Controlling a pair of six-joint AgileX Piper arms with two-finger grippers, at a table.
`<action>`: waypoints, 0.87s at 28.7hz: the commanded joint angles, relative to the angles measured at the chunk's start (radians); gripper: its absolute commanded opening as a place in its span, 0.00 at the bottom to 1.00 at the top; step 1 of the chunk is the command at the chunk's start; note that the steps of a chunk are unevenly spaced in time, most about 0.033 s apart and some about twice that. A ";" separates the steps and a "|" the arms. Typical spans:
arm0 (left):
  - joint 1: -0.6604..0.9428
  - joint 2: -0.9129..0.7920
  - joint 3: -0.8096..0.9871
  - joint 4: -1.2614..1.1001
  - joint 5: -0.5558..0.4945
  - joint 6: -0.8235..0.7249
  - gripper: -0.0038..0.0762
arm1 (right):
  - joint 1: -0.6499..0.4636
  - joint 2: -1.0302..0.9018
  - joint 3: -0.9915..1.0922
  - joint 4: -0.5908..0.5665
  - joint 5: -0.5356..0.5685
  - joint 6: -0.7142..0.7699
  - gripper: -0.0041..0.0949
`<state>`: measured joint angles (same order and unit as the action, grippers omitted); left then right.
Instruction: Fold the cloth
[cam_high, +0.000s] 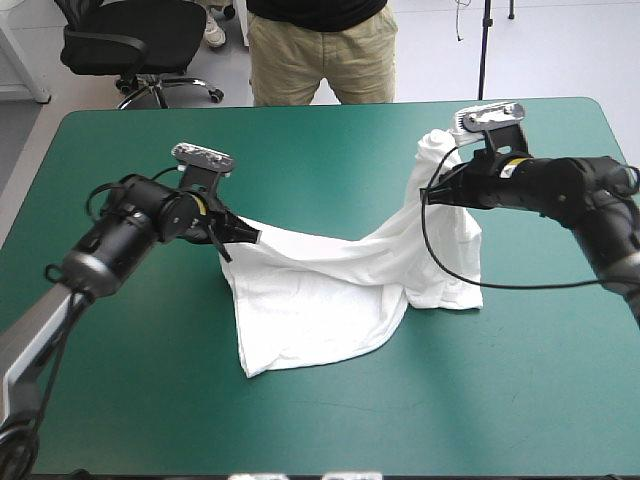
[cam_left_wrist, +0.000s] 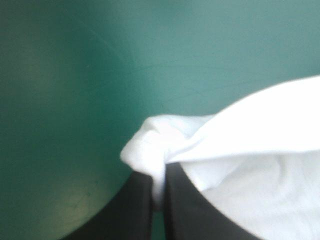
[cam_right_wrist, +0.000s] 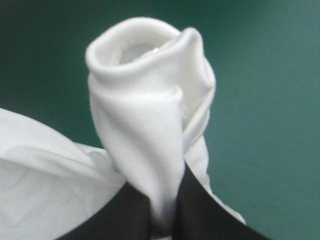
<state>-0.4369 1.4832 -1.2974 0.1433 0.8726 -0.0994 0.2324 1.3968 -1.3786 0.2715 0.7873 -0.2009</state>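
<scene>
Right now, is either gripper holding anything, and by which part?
Both hold the T-shirt: the left gripper pinches a bunched corner, the right gripper a gathered bunch, held higher. Sleeve or hem, I cannot tell.

Teal-green cover (cam_high: 330, 150) across the whole desk (cam_high: 330, 104), far corners rounded. Beyond the far edge, pale grey floor (cam_high: 560, 50). At 11 o'clock, black office chair (cam_high: 135, 40) on a wheeled base. At 1 o'clock, thin black stand pole (cam_high: 484, 50). At 10 o'clock, edge of white furniture (cam_high: 20, 60). Bright, even light throughout.
</scene>
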 joint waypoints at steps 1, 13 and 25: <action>0.014 0.072 -0.026 0.020 -0.119 -0.036 0.03 | 0.000 0.082 -0.032 0.018 -0.117 -0.002 0.02; 0.170 0.270 -0.027 0.018 -0.236 -0.158 0.03 | -0.002 0.357 -0.032 -0.132 -0.238 0.110 0.02; 0.204 0.310 -0.070 -0.011 -0.149 -0.136 0.45 | -0.002 0.438 -0.169 -0.161 -0.086 0.102 0.53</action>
<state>-0.2355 1.8377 -1.3107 0.1468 0.6830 -0.2695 0.2324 1.8912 -1.4628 0.1098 0.6539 -0.0684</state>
